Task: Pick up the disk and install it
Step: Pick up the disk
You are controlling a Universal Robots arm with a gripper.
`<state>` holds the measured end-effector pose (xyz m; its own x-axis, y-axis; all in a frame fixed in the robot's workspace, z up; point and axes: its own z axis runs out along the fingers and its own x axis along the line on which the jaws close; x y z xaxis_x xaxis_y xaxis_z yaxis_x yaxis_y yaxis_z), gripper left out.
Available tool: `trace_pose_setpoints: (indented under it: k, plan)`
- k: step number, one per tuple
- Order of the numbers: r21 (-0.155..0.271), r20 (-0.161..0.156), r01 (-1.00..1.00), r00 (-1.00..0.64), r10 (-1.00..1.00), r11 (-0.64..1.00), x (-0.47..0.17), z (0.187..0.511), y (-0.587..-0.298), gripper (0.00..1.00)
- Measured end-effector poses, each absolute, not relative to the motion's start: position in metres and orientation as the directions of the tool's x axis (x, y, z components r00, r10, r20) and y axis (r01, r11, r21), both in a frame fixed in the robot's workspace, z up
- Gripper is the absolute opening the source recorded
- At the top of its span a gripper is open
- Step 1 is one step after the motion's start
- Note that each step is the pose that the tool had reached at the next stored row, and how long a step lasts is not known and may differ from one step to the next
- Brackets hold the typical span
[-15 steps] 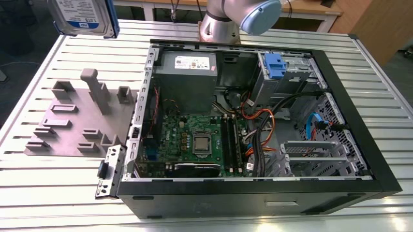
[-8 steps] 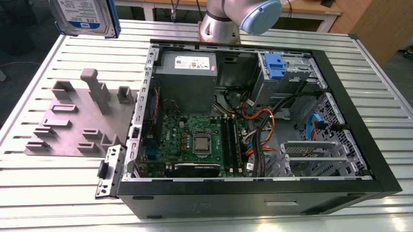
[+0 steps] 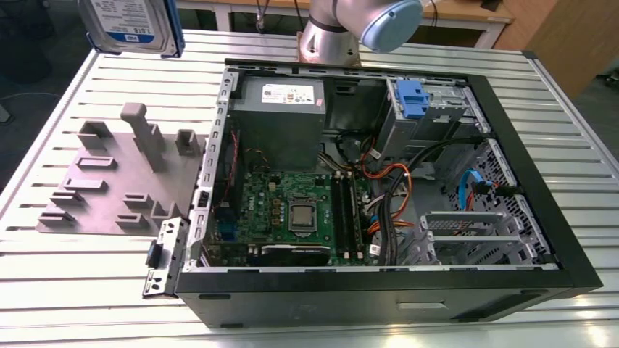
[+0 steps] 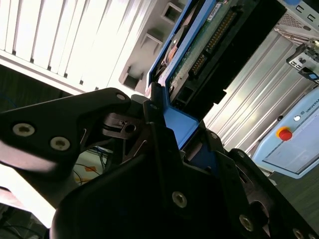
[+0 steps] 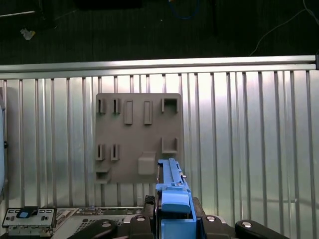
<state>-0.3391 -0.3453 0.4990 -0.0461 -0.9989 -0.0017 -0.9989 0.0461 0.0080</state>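
The disk [image 3: 130,25], a silver drive with a white-and-blue label in a blue carrier frame, hangs in the air above the table's far corner at the exterior view's left, its upper part cut off by the frame edge. In the first wrist view the disk [image 5: 172,186] shows edge-on, high above the grey holder. My gripper [image 5: 172,211] is shut on the blue end handle. In the second wrist view the black fingers [image 4: 149,124] clamp the blue frame, and the disk's [image 4: 209,35] circuit-board underside extends away from my gripper [image 4: 167,129].
The grey slotted holder [image 3: 116,181] lies on the slatted metal table [image 3: 58,283], beside the open computer case [image 3: 527,152]. Inside the case, another blue-tabbed drive [image 3: 411,98] sits in its metal cage. The arm's base [image 3: 334,32] stands behind the case.
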Motion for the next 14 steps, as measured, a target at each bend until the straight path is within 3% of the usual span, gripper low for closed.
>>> trace_pose_setpoints:
  k: [14]
  plan:
    - [0.008, -0.002, -0.999, -0.046, -0.999, 0.046, -0.3338, 0.4989, -0.3453, 0.36]
